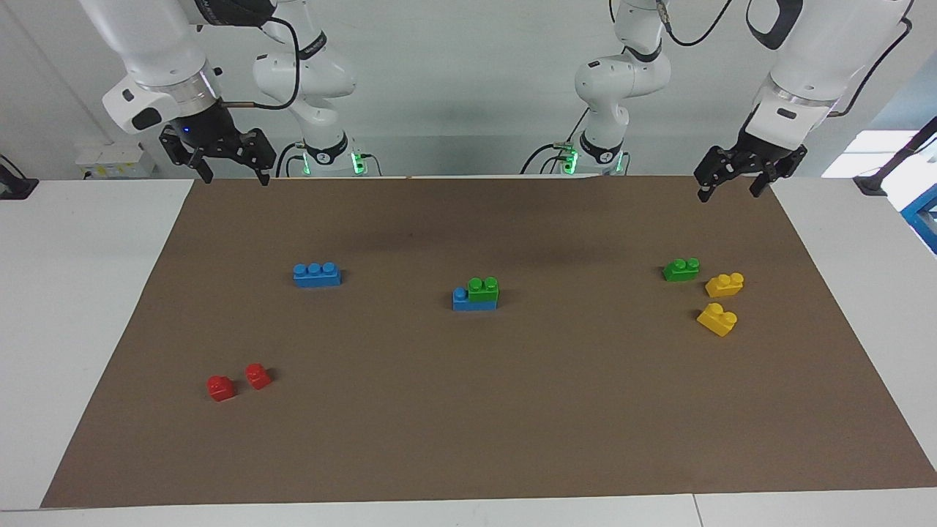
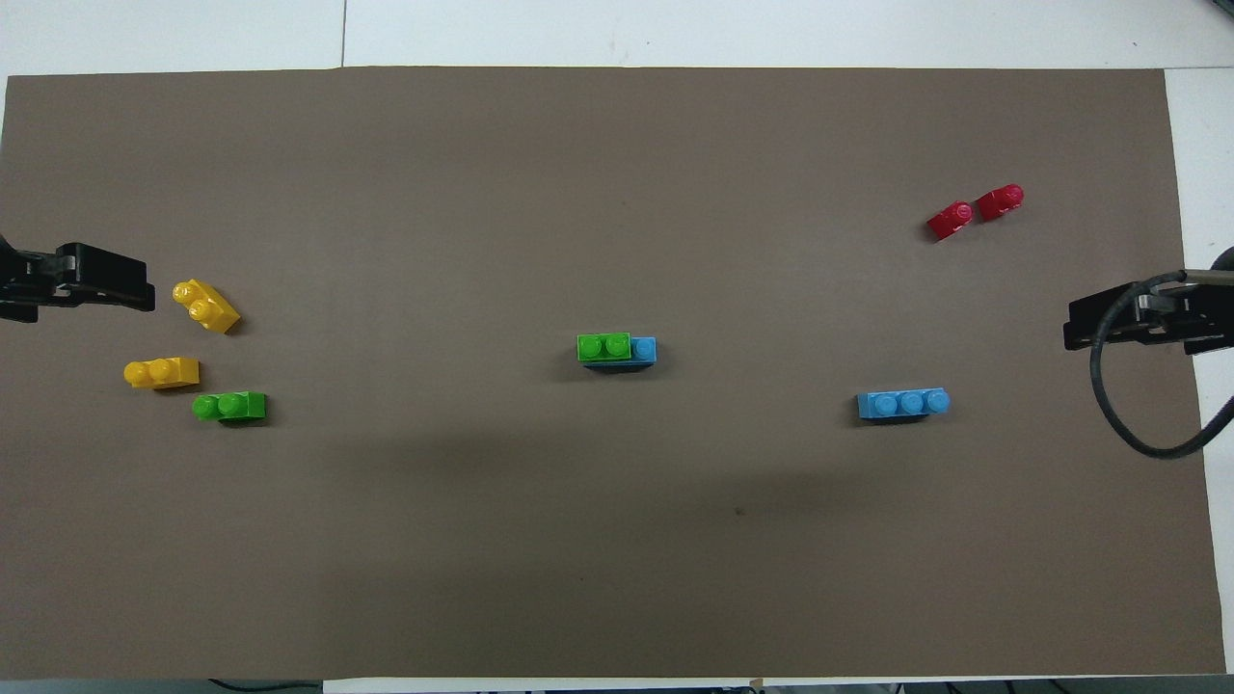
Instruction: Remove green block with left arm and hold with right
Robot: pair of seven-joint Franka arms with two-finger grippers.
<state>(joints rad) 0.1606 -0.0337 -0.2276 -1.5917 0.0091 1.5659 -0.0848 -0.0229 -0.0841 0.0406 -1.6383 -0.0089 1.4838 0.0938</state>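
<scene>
Clearly nothing is done yet: the green block point(image 1: 483, 289) sits stacked on the blue brick point(image 1: 473, 301) mid-table. Left gripper point(image 1: 729, 186) and right gripper point(image 1: 233, 172) both hang wide and empty at their ends; holding and pulling remain.

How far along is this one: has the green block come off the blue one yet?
Nothing looks done. The green block still sits on the blue block mid-mat. Nothing is in hand: the left gripper and right gripper hang open above the mat, each at its own end. Left: the right arm steadies the blue block and the left pulls the green one off.
</scene>
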